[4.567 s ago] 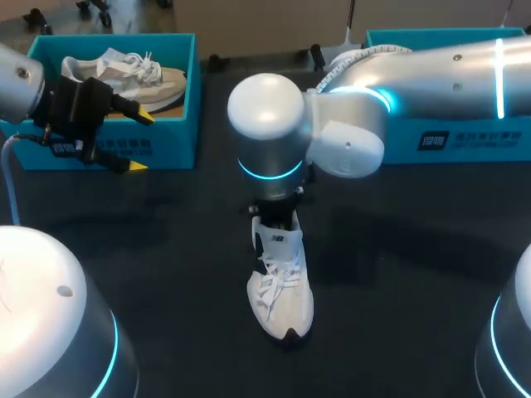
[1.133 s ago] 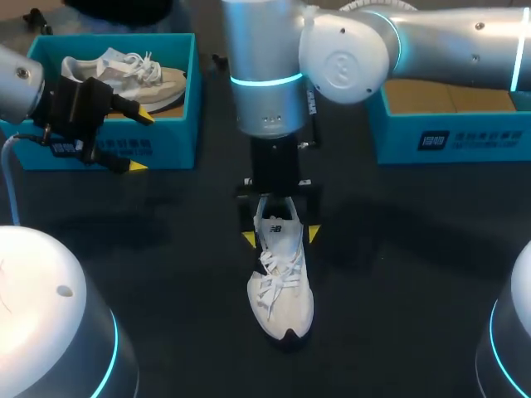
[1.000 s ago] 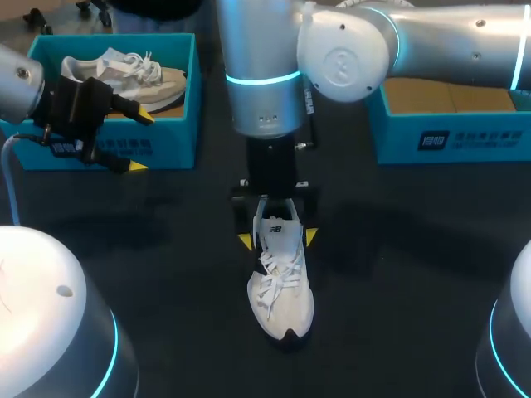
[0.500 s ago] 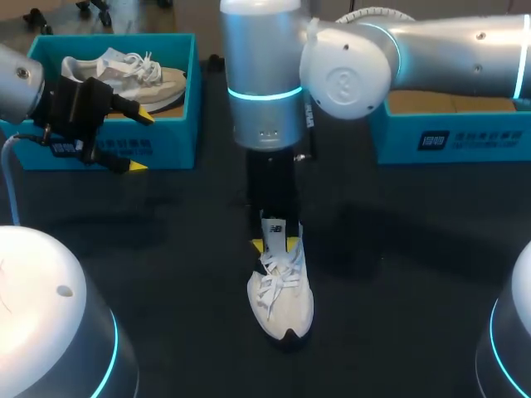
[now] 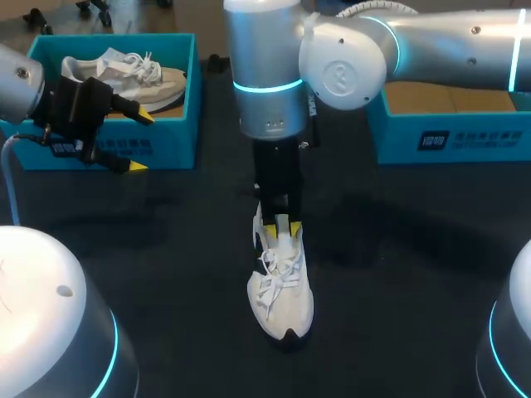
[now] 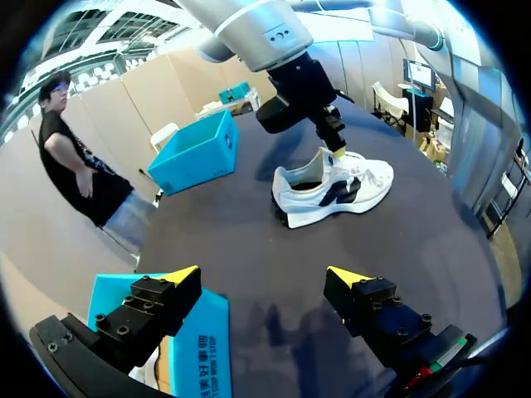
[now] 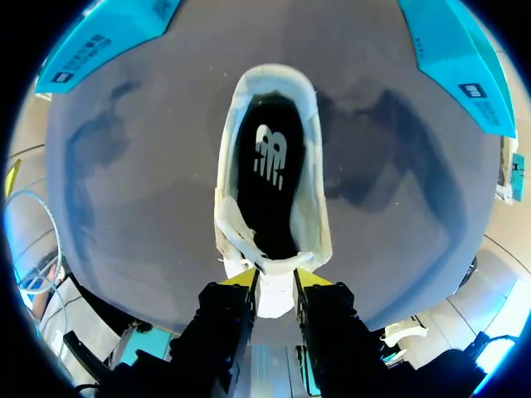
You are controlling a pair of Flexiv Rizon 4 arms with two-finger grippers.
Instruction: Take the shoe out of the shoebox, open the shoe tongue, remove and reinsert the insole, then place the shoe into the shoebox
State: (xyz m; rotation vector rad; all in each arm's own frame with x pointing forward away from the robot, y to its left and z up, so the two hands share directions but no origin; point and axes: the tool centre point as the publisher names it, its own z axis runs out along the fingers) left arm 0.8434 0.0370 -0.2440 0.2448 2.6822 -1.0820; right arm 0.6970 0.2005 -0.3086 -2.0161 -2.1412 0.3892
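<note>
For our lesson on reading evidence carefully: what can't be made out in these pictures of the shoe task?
- Head view: heel opening of the shoe, covered by the right pincer and its arm.
- Head view: much of the right shoebox inside, behind that arm.
- Right wrist view: the shoe's toe and laces, under the pincer's body.
- Left wrist view: most of the left shoebox, behind the left pincer.

Robot lab — dark table, teal shoeboxes (two arms).
</note>
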